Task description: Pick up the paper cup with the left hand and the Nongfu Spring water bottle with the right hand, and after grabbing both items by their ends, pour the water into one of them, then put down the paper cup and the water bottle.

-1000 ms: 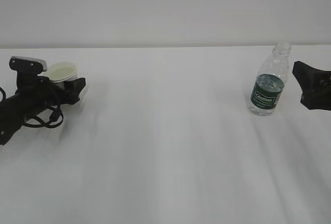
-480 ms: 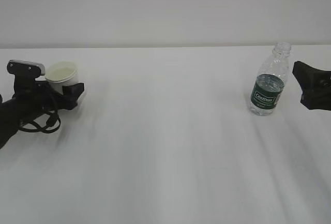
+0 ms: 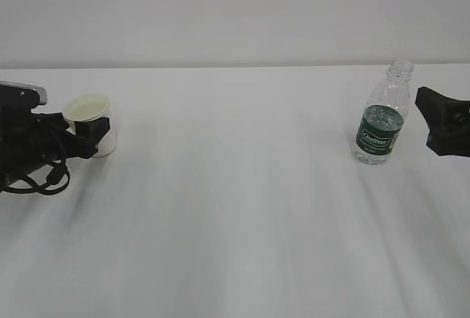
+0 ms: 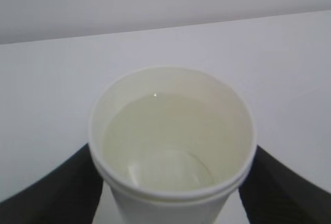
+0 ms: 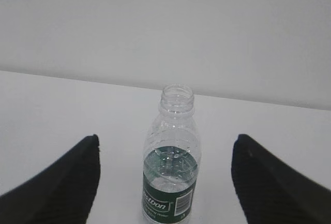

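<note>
Exterior view is showing a broad white table (image 3: 235,208) with the left hand (image 3: 92,131) lying low at its left edge, loose black cables looping below it. Its fingers are standing spread on either side of the paper cup (image 3: 89,112), which is sitting upright on the table; whether they are touching the cup wall I cannot tell. The right hand (image 3: 433,123) is hanging at the right edge, released and just beside the water bottle (image 3: 382,116), not touching it. The bottle is standing upright and capless, clear ribbed plastic with a dark green label band; its white lettering is too blurred to read for certain. The cup is plain, tapered, with a rolled rim, and the water (image 4: 168,141) is lying clear inside it.
</note>
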`<state>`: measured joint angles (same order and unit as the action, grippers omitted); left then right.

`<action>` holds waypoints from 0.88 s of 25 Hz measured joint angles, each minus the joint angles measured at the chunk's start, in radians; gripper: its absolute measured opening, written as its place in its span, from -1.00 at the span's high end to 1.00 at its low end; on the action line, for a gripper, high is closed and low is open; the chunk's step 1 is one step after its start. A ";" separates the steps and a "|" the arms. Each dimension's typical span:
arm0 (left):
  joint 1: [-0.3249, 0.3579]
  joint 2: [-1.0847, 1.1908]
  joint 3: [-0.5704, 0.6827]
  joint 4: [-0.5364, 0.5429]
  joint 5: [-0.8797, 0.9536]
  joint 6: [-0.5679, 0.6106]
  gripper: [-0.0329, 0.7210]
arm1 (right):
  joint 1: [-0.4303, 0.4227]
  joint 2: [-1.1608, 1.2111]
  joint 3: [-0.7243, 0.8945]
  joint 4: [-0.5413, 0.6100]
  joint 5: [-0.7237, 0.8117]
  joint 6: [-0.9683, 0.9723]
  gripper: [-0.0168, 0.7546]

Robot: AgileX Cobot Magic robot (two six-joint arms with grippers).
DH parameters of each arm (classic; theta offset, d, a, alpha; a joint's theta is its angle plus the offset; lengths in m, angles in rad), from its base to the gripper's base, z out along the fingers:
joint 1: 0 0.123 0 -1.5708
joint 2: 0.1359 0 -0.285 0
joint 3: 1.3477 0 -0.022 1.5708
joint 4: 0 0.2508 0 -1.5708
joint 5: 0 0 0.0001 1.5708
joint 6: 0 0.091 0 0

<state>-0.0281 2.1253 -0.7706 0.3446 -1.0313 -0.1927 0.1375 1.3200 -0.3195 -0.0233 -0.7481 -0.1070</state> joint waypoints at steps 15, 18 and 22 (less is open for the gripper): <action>0.000 -0.025 0.040 -0.002 0.026 0.000 -0.64 | 0.000 0.000 0.000 0.000 -0.002 0.000 -0.57; 0.000 -0.025 0.040 -0.003 0.044 0.000 -0.67 | 0.000 0.000 0.000 0.000 -0.006 0.000 -0.57; 0.000 -0.025 0.040 -0.003 0.052 0.000 -0.68 | 0.000 0.000 0.000 0.000 -0.007 0.000 -0.57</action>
<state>-0.0281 2.1001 -0.7311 0.3411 -0.9791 -0.1927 0.1375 1.3200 -0.3195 -0.0233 -0.7552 -0.1070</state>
